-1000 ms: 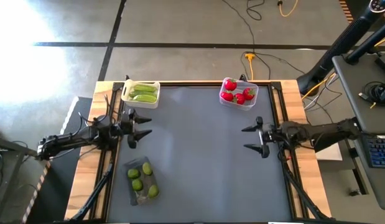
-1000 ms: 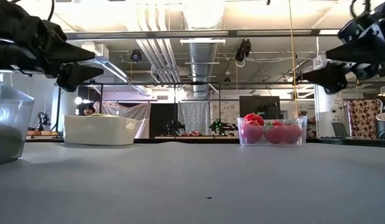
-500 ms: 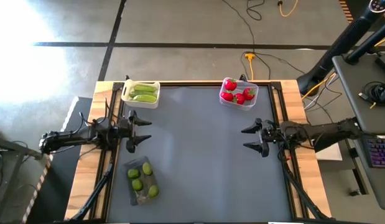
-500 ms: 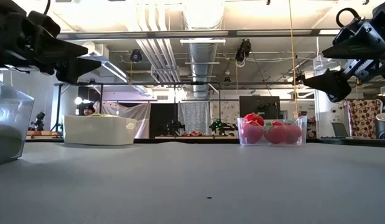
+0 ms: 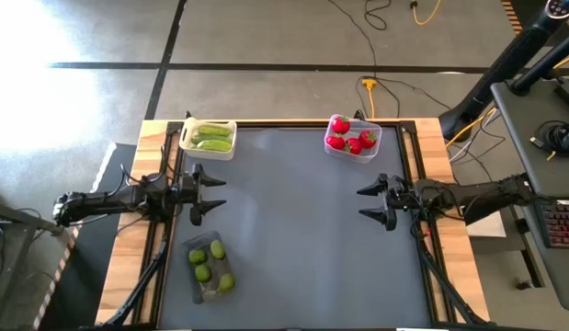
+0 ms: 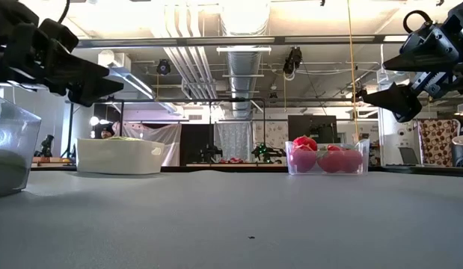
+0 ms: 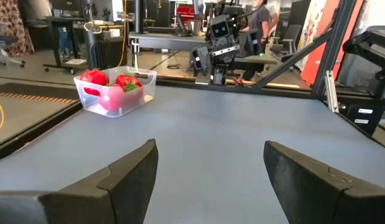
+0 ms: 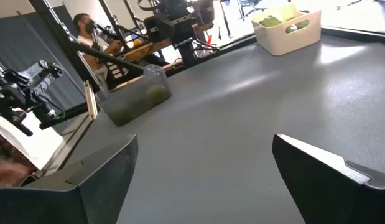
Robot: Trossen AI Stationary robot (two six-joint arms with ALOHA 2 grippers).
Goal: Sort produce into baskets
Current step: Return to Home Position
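Note:
The white tub (image 5: 209,138) at the far left holds green cucumbers (image 5: 213,134). The clear tub (image 5: 353,136) at the far right holds red strawberries (image 5: 351,138). The dark see-through tub (image 5: 210,268) at the near left holds round lime-green fruits (image 5: 203,272). My left gripper (image 5: 210,195) is open and empty above the mat's left side, between the white and dark tubs. My right gripper (image 5: 369,203) is open and empty above the mat's right side. Both hover clear of the mat in the low view.
The grey mat (image 5: 293,230) lies bare between the two grippers. Wooden table edges (image 5: 128,248) and black rails flank the mat. A desk with a keyboard (image 5: 555,216) stands beyond the right edge. A person (image 8: 92,37) shows in the room behind.
My left gripper has moved a little toward the table's near side. My right gripper has stayed at about the same height in the low view. Both stay open and the tubs have not moved.

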